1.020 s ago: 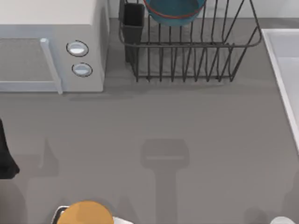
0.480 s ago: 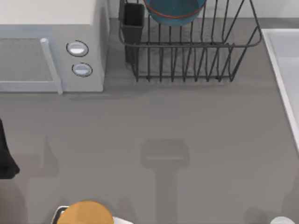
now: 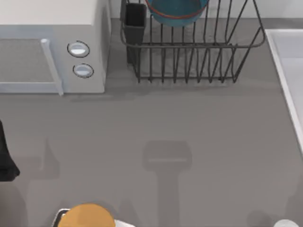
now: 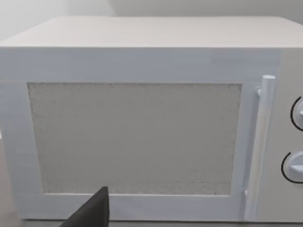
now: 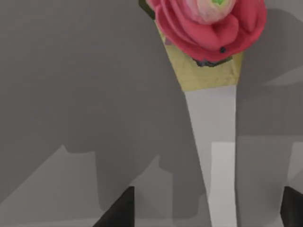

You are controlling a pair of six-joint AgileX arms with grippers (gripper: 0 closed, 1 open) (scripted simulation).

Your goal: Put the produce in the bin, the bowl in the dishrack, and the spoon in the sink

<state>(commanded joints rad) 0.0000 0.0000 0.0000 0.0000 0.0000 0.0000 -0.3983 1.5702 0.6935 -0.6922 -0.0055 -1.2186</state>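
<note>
The blue-teal bowl [image 3: 177, 12] sits inside the dark wire dishrack [image 3: 189, 47] at the back of the table. The pale sink [image 3: 291, 52] runs along the right edge. In the right wrist view a utensil lies on the grey table, with a flat white handle [image 5: 213, 142] and a pink flower-shaped head [image 5: 208, 26]; I take it for the spoon. My right gripper [image 5: 208, 213] is open, one dark fingertip [image 5: 120, 208] on each side of the handle. The produce is out of view. My left arm [image 3: 5, 156] is parked at the left edge.
A white microwave [image 3: 47, 47] stands at the back left, and its door [image 4: 142, 137] faces the left wrist camera. A black utensil cup [image 3: 135, 21] occupies the rack's left corner. An orange round object [image 3: 87, 216] sits at the front edge.
</note>
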